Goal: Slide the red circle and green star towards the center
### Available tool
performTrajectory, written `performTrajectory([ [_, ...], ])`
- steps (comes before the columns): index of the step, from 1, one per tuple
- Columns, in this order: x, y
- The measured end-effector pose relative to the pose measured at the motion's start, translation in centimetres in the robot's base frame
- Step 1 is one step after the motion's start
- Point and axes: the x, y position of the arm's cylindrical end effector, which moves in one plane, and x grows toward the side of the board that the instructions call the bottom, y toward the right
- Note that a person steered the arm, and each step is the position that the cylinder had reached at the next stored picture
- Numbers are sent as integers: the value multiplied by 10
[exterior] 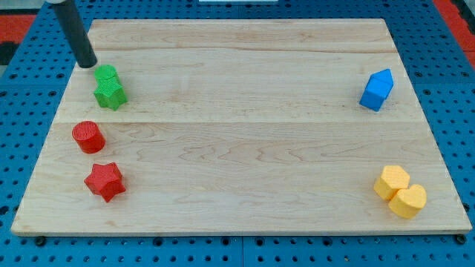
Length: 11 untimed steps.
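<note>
The red circle (88, 136) lies near the board's left edge. The green star (110, 87) lies above it, toward the view's top left. My tip (88, 63) is at the end of the dark rod, just up and left of the green star, close to it but with a small gap.
A red star (105, 182) lies below the red circle at the view's bottom left. A blue block (377, 90) sits at the right. Two yellow blocks (400, 191) touch each other at the bottom right. The wooden board (245, 133) lies on a blue pegboard.
</note>
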Motion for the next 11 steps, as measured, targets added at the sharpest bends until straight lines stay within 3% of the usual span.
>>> performTrajectory([
  [3,70,78],
  [6,109,85],
  [9,124,20],
  [11,185,2],
])
